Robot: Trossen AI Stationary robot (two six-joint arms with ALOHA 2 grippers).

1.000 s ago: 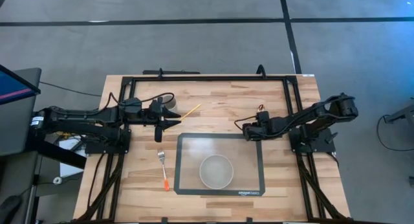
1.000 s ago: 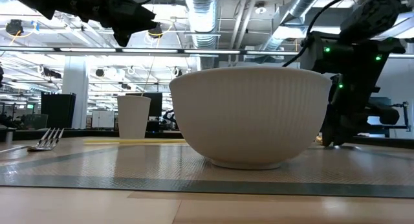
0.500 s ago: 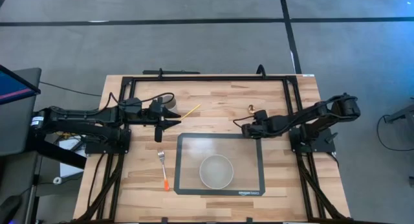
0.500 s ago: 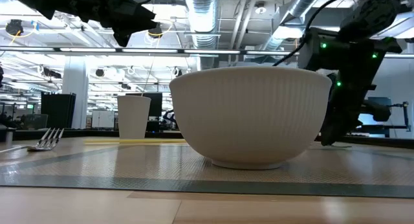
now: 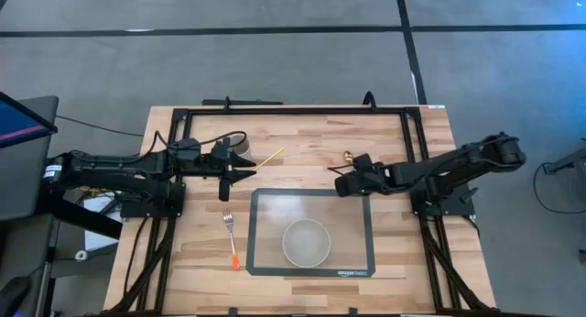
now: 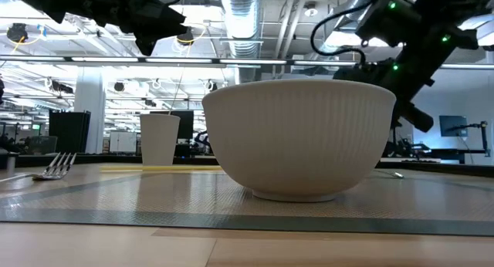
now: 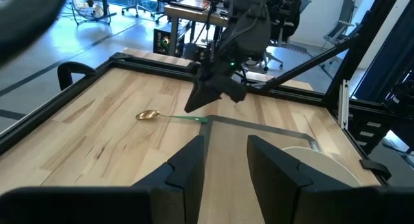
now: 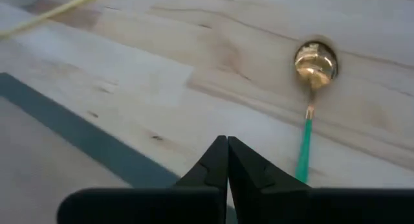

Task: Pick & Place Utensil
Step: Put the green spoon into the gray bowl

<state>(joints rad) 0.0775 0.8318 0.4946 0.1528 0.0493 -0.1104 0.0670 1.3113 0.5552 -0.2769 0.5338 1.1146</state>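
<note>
Right hand [image 5: 341, 181] shut at mat [image 5: 357, 262] edge, beside spoon [image 8: 310, 88]

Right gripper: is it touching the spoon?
Apart. The right wrist view shows the shut right gripper with bare wood between it and the spoon.

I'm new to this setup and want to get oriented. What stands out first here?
A white bowl sits on the grey mat at the table's middle. Just beyond the mat, a gold spoon with a green handle lies on the wood beside the right hand, whose fingers are shut and empty.
</note>
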